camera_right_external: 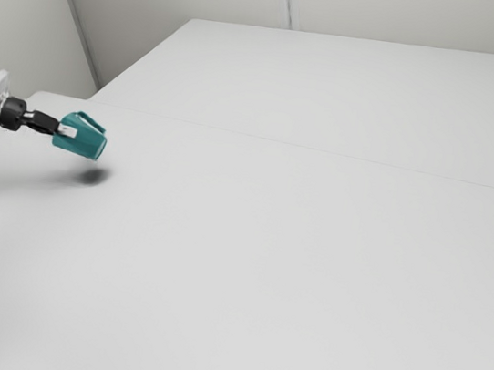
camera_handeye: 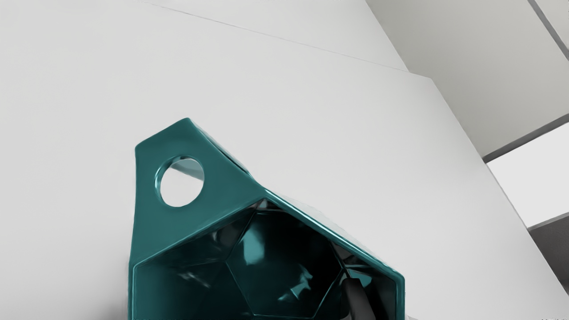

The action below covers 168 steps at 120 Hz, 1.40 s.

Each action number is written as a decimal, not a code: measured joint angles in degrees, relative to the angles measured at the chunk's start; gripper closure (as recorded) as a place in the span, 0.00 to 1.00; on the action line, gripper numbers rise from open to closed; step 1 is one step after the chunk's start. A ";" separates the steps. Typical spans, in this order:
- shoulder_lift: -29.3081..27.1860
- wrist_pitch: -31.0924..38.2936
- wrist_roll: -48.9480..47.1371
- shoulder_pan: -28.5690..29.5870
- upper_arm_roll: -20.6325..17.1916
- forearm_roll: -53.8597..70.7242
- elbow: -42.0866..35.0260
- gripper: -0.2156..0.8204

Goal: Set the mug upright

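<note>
Teal and glossy, the mug (camera_right_external: 87, 142) hangs in the air at the tips of the fingers (camera_right_external: 68, 131), over the end of the table (camera_right_external: 264, 261) toward the exterior view's left. From where I stand, the fingers have it pinched by its wall: a pale tip lies against the outside, and in the wrist view a dark finger (camera_handeye: 359, 303) reaches in past the rim. The mug is tipped well over, its mouth facing back toward the hand and its base pointing away from the fingers and somewhat down. Its handle (camera_right_external: 92, 123) is on the upper side, with a round hole through it. A dark shadow (camera_right_external: 94, 175) falls on the white tabletop below, apart from the mug. Behind the table stands a plain grey wall (camera_right_external: 418, 16).
</note>
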 joint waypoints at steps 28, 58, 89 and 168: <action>-19.33 4.70 -2.47 -11.39 -1.91 19.18 -12.97 0.96; -41.96 18.41 -7.54 -25.58 -2.29 44.13 -39.11 0.97; -45.74 31.92 -13.73 -34.84 1.19 55.98 -49.56 0.97; -55.00 52.86 -23.39 -36.95 -3.07 65.21 -69.90 0.97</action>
